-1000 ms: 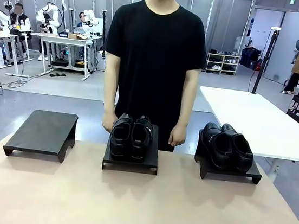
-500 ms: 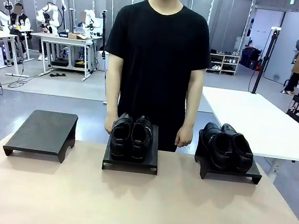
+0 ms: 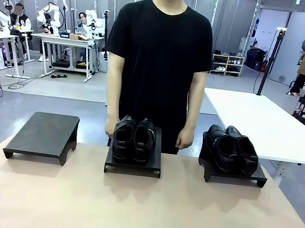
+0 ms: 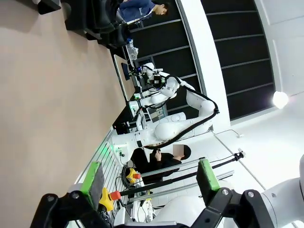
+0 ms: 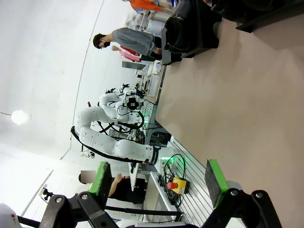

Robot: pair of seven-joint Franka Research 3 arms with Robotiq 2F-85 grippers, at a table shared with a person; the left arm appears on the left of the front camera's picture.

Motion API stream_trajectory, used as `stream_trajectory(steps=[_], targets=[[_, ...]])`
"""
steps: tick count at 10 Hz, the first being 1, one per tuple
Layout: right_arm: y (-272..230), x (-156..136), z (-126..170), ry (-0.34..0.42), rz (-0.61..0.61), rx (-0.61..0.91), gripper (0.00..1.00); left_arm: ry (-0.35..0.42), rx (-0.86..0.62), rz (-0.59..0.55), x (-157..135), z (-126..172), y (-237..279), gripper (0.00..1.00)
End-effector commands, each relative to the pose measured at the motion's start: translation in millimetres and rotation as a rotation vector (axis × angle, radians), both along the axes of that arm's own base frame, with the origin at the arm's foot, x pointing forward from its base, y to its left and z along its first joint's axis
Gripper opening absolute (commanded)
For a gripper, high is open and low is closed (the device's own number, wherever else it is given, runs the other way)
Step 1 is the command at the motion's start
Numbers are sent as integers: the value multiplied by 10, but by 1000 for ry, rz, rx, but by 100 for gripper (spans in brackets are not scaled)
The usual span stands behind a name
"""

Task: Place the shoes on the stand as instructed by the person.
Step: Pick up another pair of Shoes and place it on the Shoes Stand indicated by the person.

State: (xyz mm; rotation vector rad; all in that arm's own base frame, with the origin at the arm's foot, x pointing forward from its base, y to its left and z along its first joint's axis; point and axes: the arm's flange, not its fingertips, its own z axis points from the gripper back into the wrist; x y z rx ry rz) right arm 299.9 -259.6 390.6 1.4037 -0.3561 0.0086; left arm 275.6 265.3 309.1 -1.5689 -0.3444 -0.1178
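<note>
While the person in the plain black short-sleeved T-shirt (image 3: 159, 53) stands at the far edge of the tan bench (image 3: 141, 207), arms hanging and hands beside the middle stand, two pairs of glossy black leather dress shoes sit on low black stands. One pair (image 3: 133, 138) rests side by side on the centre stand (image 3: 133, 164), toes away from the camera; the other pair (image 3: 230, 148) sits on the stand at the right of the frame (image 3: 233, 174), angled slightly. A third flat black stand (image 3: 44, 134) at the left carries nothing. Near the bottom of each wrist view, the left gripper (image 4: 149, 183) and the right gripper (image 5: 156, 183) hang with jaws spread wide apart, holding nothing, green pads (image 4: 92, 178) showing.
</note>
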Motion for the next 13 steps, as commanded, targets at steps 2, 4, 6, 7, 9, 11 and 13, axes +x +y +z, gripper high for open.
stream_trajectory(steps=[2,4,6,7,9,11,13], targets=[[2,-4,12,-7,-2,0,100,-5,11,4,-11,21,-25,100],[2,-4,12,-7,-2,0,100,-5,11,4,-11,21,-25,100],[2,-4,12,-7,-2,0,100,-5,11,4,-11,21,-25,100],[2,-4,12,-7,-2,0,100,-5,11,4,-11,21,-25,100],[2,-4,12,-7,-2,0,100,-5,11,4,-11,21,-25,100],[2,-4,12,-7,-2,0,100,-5,11,4,-11,21,-25,100],[2,-4,12,-7,-2,0,100,-5,11,4,-11,21,-25,100]])
